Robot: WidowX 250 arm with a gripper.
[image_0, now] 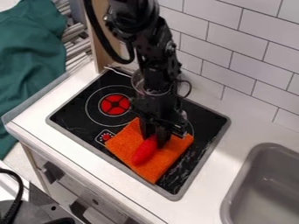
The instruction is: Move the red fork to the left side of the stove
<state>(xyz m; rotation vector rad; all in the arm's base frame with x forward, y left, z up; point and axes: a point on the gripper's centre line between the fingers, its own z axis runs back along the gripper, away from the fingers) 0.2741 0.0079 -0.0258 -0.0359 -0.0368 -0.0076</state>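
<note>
Pinching a red item [144, 151], the gripper [155, 136] hangs over orange cloth [121, 142] near the front edge of the stove [76, 118]; counter [217, 175] separates stove and sink [232, 192].

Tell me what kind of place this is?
It looks like a toy kitchen set up for a robot arm: a black stove top with red burner markings, a grey sink and a white tiled wall.

Stove [74, 114] set into bench [201, 192], mid-frame; sink [238, 180] at lower right, tiled wall [251, 65] behind, upper right. Cloth [121, 144] on stove's front part, fork [144, 153] over cloth's middle; vessel [137, 81], partly hidden, at stove's back. Fabric [32, 52] left of bench, upper left of frame.
</note>
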